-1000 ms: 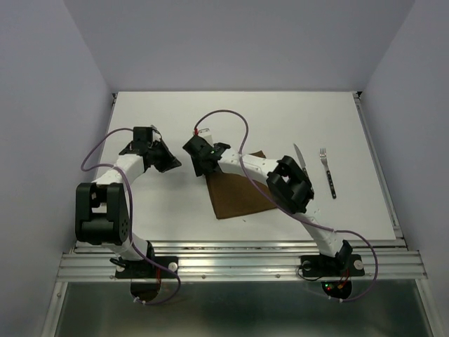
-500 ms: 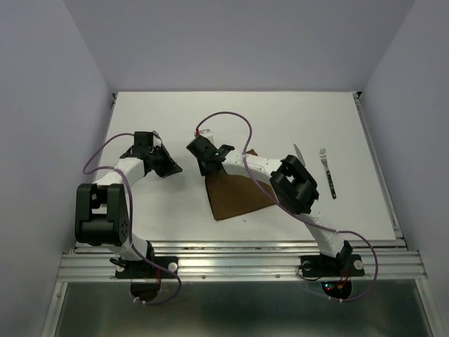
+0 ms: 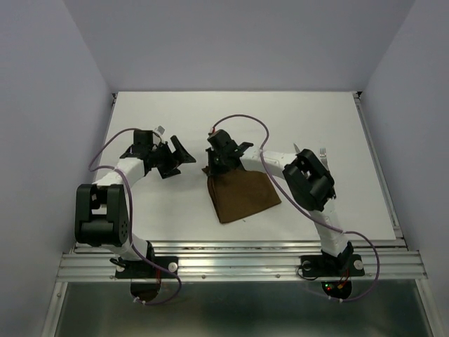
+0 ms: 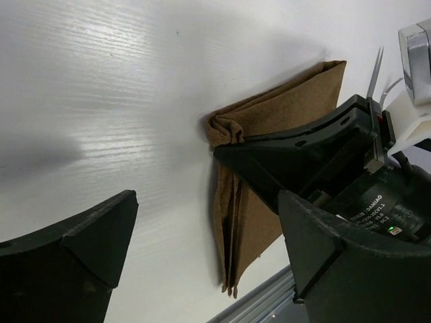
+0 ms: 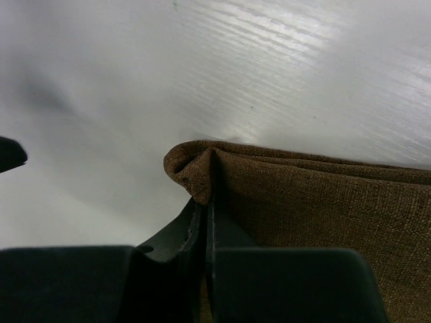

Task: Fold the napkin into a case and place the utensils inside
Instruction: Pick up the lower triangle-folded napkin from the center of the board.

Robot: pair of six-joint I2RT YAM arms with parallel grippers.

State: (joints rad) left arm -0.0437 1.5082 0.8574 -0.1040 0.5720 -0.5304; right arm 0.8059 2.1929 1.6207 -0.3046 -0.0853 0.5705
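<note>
The dark brown napkin (image 3: 243, 196) lies folded in several layers mid-table. My right gripper (image 3: 213, 166) is shut on its far left corner, and the cloth (image 5: 303, 202) bunches where it leaves the pinched jaws (image 5: 209, 200). My left gripper (image 3: 177, 156) stands open just left of that corner, apart from the cloth; in its wrist view the folded napkin (image 4: 283, 114) lies beyond the gap between the fingers (image 4: 205, 212). Only the tips of the knife (image 3: 296, 148) and fork (image 3: 323, 151) show behind the right arm's elbow.
The right arm (image 3: 309, 182) stretches across the napkin's right side and covers most of the utensils. The table's metal front rail (image 3: 238, 256) runs close to the napkin's near corner.
The right gripper has shut on the napkin's corner. The left gripper has opened and sits slightly further right.
</note>
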